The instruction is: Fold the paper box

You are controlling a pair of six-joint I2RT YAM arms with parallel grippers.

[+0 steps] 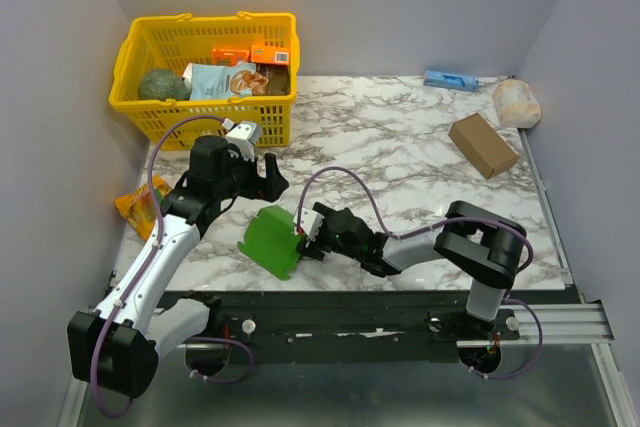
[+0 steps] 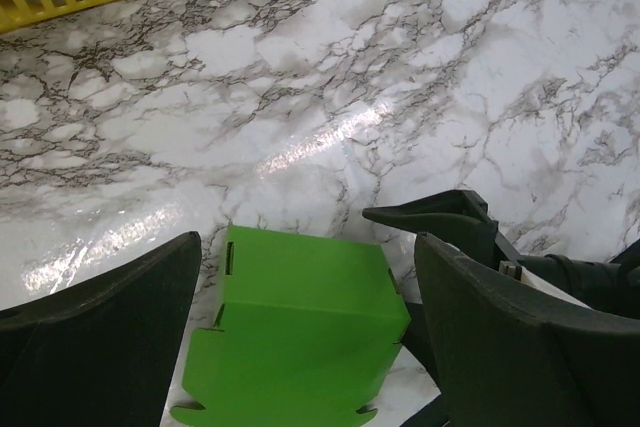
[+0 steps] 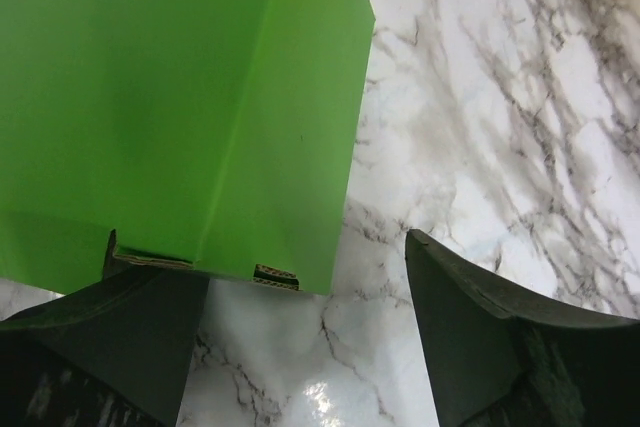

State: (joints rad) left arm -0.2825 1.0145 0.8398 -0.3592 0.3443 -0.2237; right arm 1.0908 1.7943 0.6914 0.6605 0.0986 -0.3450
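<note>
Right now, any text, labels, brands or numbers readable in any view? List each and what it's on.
None can be read.
Orange packets in the yellow basket: print too small.
Pale blue bag beside them: blurred.
Blue packet at the far edge: too small.
Paper box and brown cardboard box: no print shows.

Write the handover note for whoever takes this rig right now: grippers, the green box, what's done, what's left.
Left gripper: open, holding nothing, pointed at the paper box.
Right gripper: open, at the box's right edge, which sits between its fingers; not clamped.
Box: on the table near its front edge, between the arms.
Done: panels creased into a raised, partly folded shape.
Left: small flaps look loose; tuck them and finish the fold.
</note>
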